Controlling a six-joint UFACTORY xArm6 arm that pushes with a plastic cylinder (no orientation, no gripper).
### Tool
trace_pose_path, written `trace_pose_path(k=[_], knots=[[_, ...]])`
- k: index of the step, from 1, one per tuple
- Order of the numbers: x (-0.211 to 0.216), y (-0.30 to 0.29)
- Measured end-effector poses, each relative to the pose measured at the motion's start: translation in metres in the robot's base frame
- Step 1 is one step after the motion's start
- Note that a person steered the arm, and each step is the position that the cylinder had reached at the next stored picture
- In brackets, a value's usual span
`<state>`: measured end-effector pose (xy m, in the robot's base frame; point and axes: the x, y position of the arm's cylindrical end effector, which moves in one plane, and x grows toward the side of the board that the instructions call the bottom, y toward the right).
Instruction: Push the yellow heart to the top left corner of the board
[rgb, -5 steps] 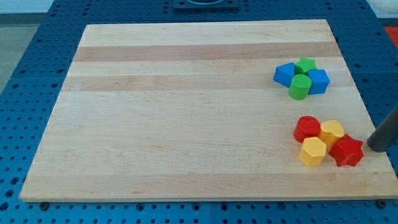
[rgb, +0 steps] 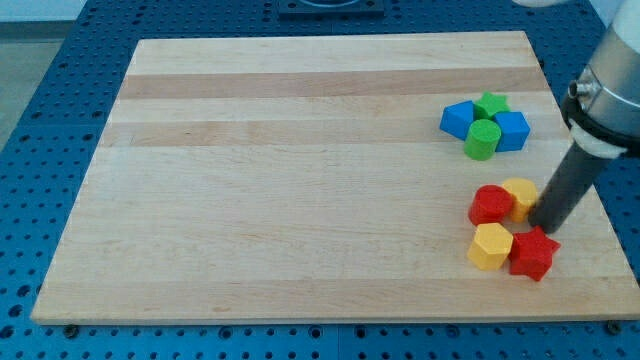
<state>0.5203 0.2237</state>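
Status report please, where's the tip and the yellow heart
My tip against yellow heart's right side, lower-right board area. Red block touching heart's left, in the push path. Top left corner far off.

**Dark rod under a grey collar**

The arm shows a pale grey, rounded housing with a black ring beneath it. Below that runs a straight, smooth, matte black rod, round in section, down to my tip (rgb: 547, 229), cut blunt and unmarked

One camera only — set high at the view's bottom, looking down and across the whole wooden board (rgb: 300, 180), near enough that blue pegboard (rgb: 60, 120) frames it.
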Motion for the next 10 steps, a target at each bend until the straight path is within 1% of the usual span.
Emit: trace_pose_path(k=[1,2,4,5,6,8,10], knots=[[-0.02,0.0],[-0.029,-0.014],[-0.037,-0.06],[-0.045,-0.08],[-0.063,-0.093],[-0.094,-0.152],[-0.104,-0.218]])
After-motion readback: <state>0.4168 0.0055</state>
